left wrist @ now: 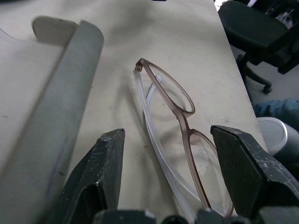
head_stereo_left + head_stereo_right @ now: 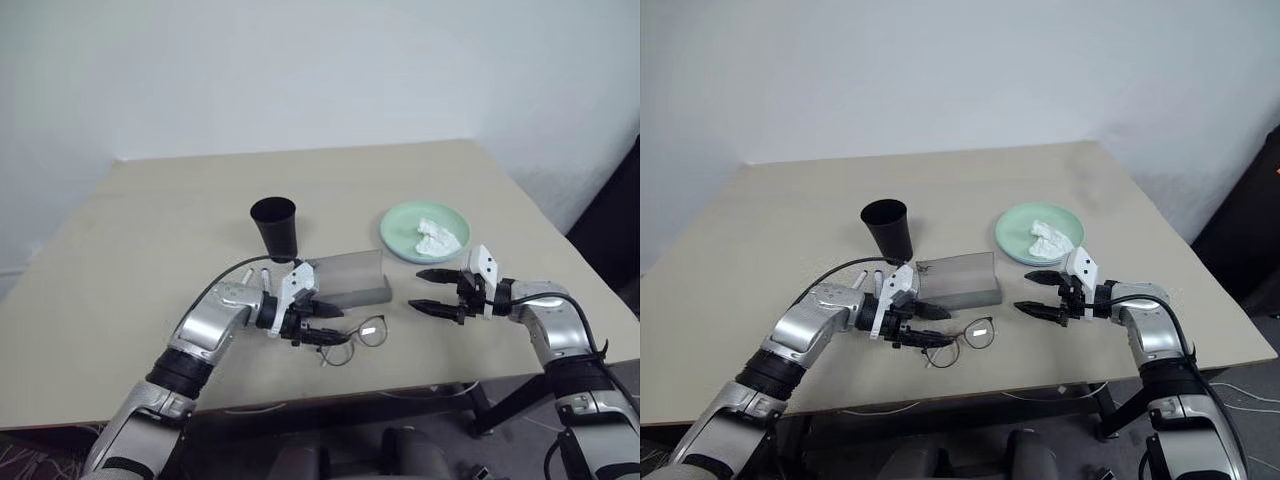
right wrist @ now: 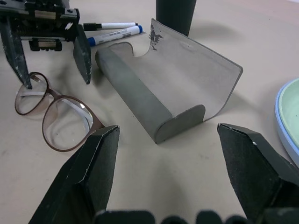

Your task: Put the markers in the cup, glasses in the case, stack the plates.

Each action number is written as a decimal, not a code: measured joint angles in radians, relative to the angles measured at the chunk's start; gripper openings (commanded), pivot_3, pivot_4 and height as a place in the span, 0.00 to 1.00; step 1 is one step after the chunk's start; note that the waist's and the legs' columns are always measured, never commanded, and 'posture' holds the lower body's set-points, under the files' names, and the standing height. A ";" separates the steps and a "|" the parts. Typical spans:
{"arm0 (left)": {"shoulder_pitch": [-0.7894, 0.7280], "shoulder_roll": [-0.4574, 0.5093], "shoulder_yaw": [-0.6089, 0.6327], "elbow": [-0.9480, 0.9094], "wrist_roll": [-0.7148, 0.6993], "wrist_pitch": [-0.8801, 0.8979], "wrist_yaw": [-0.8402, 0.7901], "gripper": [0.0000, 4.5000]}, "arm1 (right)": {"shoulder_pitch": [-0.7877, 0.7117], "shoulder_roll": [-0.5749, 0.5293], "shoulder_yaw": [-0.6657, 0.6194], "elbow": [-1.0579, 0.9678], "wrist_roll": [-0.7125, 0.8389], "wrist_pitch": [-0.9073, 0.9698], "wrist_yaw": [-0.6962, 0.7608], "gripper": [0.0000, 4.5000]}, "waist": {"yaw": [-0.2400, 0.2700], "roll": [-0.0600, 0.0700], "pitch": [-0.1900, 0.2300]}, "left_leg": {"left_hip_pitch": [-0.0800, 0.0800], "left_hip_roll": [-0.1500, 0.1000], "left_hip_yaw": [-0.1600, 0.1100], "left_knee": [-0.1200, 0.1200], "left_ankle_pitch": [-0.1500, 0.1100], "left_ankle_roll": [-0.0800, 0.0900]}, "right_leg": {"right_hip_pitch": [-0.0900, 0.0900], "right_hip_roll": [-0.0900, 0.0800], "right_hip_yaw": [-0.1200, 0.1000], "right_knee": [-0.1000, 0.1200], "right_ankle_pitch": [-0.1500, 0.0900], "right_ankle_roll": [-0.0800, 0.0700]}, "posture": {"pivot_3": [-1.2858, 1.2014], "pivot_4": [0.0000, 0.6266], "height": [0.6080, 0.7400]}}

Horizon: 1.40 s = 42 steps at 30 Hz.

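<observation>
Both hands spread | left hand straddles glasses (untouched) | case open

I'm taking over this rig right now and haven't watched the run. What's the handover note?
Left gripper: open, straddling the glasses on the table, not gripping.
Right gripper: open, empty, beside the case.
Case lies open. Both markers lie on the table left of the case, near the black cup.
Plates: pale green plate sits on the light blue plate, already stacked, with a tissue on top.
Left: glasses into case, markers into cup.
</observation>
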 measured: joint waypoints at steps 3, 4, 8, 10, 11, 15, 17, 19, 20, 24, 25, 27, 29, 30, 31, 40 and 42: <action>-0.017 -0.013 -0.024 0.024 0.022 -0.004 -0.014 0.69 | 0.021 0.000 0.000 -0.012 0.000 -0.002 -0.011 0.80 | 0.006 0.000 0.000 | 0.000 0.000 0.000 0.000 0.000 0.000 | 0.000 0.000 0.000 0.000 0.000 0.000 | 0.52 0.00 1.00; -0.020 -0.021 -0.029 0.032 0.032 -0.007 -0.014 0.69 | 0.028 0.001 0.000 -0.018 0.001 -0.002 -0.013 0.80 | 0.007 0.000 0.000 | 0.000 0.000 0.000 0.000 0.000 0.000 | 0.000 0.000 0.000 0.000 0.000 0.000 | 0.52 0.00 1.00; -0.035 -0.051 -0.036 0.054 0.038 -0.008 -0.020 0.69 | 0.039 -0.001 0.000 -0.038 0.012 0.008 -0.006 0.80 | 0.006 0.000 0.000 | 0.000 0.000 0.000 0.000 0.000 0.000 | 0.000 0.000 0.000 0.000 0.000 0.000 | 0.52 0.00 1.00; -0.041 -0.057 -0.036 0.057 0.039 -0.008 -0.025 0.69 | 0.048 -0.008 0.000 -0.053 0.021 0.021 0.005 0.80 | 0.007 0.000 0.000 | 0.000 0.000 -0.001 0.000 0.000 0.000 | 0.000 0.000 0.000 0.000 0.000 0.000 | 0.52 0.00 1.00; -0.041 -0.060 -0.036 0.062 0.041 -0.008 -0.027 0.69 | 0.052 -0.012 0.000 -0.058 0.022 0.025 0.010 0.80 | 0.007 0.000 0.000 | 0.000 0.000 -0.001 0.000 0.000 0.000 | 0.000 0.000 0.000 0.000 0.000 0.000 | 0.52 0.00 1.00; -0.042 -0.069 -0.037 0.069 0.049 -0.006 -0.033 0.54 | 0.071 -0.017 0.000 -0.068 0.024 0.040 0.023 0.81 | 0.006 0.000 0.000 | 0.000 0.000 0.000 0.000 0.000 0.000 | 0.000 0.000 0.000 0.000 0.000 0.000 | 0.52 0.00 1.00; -0.042 -0.069 -0.040 0.069 0.056 -0.006 -0.035 0.40 | 0.072 -0.019 0.000 -0.074 0.033 0.045 0.035 0.81 | 0.006 0.000 0.000 | 0.000 0.000 0.000 0.000 0.000 0.000 | 0.000 0.000 0.000 0.000 0.000 0.000 | 0.52 0.00 1.00; -0.042 -0.070 -0.043 0.070 0.066 -0.006 -0.039 0.24 | 0.072 -0.021 0.000 -0.094 0.051 0.061 0.054 0.81 | 0.006 0.000 0.000 | 0.000 0.000 0.000 0.000 0.000 0.000 | 0.000 0.000 0.000 0.000 0.000 0.000 | 0.52 0.00 1.00; -0.041 -0.070 -0.043 0.070 0.068 -0.007 -0.043 0.15 | 0.073 -0.022 0.000 -0.104 0.060 0.069 0.063 0.81 | 0.006 0.000 0.000 | 0.000 0.000 0.000 0.000 0.000 0.000 | 0.000 0.000 0.000 0.000 0.000 0.000 | 0.52 0.00 1.00; -0.058 -0.082 -0.042 0.064 0.058 -0.008 -0.073 0.00 | 0.078 -0.033 0.002 -0.124 0.073 0.087 0.089 0.81 | 0.007 -0.001 0.000 | 0.001 0.000 0.000 0.000 0.000 0.000 | 0.001 0.000 0.000 0.000 0.000 0.000 | 0.52 0.00 1.00; -0.058 -0.082 -0.042 0.064 0.058 -0.008 -0.074 0.00 | 0.081 -0.037 0.007 -0.128 0.075 0.088 0.090 0.81 | 0.007 -0.001 0.000 | 0.001 0.000 0.000 0.000 0.000 0.000 | 0.001 0.000 0.000 0.000 0.000 0.000 | 0.52 0.00 1.00; -0.058 -0.083 -0.042 0.064 0.059 -0.012 -0.074 0.00 | 0.087 -0.040 0.012 -0.131 0.076 0.088 0.093 0.81 | 0.007 -0.001 0.000 | 0.001 0.000 0.000 0.000 0.000 0.000 | 0.001 0.000 0.000 0.000 0.000 0.000 | 0.52 0.00 1.00; -0.058 -0.085 -0.042 0.064 0.062 -0.016 -0.074 0.00 | 0.088 -0.040 0.015 -0.131 0.077 0.088 0.093 0.81 | 0.007 -0.001 0.000 | 0.001 0.000 0.000 0.000 0.000 0.000 | 0.001 0.000 0.000 0.000 0.000 0.000 | 0.52 0.00 1.00; -0.058 -0.086 -0.042 0.064 0.063 -0.018 -0.074 0.00 | 0.088 -0.040 0.015 -0.131 0.077 0.087 0.092 0.81 | 0.007 -0.001 0.000 | 0.001 0.000 0.000 0.000 0.000 0.000 | 0.001 0.000 0.000 0.000 0.000 0.000 | 0.52 0.00 1.00; -0.058 -0.087 -0.041 0.064 0.064 -0.018 -0.074 0.00 | 0.088 -0.040 0.016 -0.131 0.077 0.087 0.092 0.81 | 0.007 -0.001 0.000 | 0.001 0.000 0.000 0.001 0.000 0.000 | 0.001 0.000 0.000 0.000 0.000 0.000 | 0.52 0.00 1.00; -0.060 -0.077 -0.001 0.037 0.042 -0.003 -0.055 0.00 | 0.087 -0.041 0.021 -0.128 0.076 0.076 0.087 0.81 | 0.006 -0.001 0.000 | 0.001 0.001 0.000 0.001 0.000 0.000 | 0.000 0.000 0.000 0.000 0.000 0.000 | 0.52 0.00 1.00; -0.068 -0.066 0.019 0.024 0.032 0.004 -0.054 0.00 | 0.085 -0.041 0.021 -0.113 0.075 0.068 0.086 0.81 | 0.006 -0.002 0.001 | 0.000 0.001 0.000 0.001 0.000 0.000 | 0.000 0.000 0.000 0.000 0.000 0.000 | 0.52 0.00 1.00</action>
